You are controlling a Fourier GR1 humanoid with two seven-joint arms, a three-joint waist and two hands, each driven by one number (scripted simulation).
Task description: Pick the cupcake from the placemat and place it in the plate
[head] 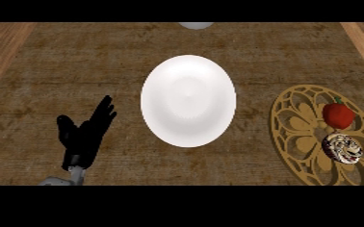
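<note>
The cupcake (343, 148) sits on the placemat (292, 125), right of the plate (188, 101), just under a red pepper (338, 115). The left hand (85, 134) rests open and empty left of the plate. I'd bring the unseen right hand straight down, clear of the pepper.

Counter (85, 67) looks like rough, matt, worn wood, the plate (188, 101) is smooth glossy white ceramic, and the placemat (302, 139) looks like cut-out tan wood.

The plate (188, 101) is plain white against the counter (85, 67), a mottled dark brown with paler wood strips at its sides. The placemat (298, 125) is golden tan with an openwork petal pattern, bearing a red pepper (338, 115) and a cupcake (343, 149) swirled in white and brown. The left hand (85, 134) is black on a grey forearm.
</note>
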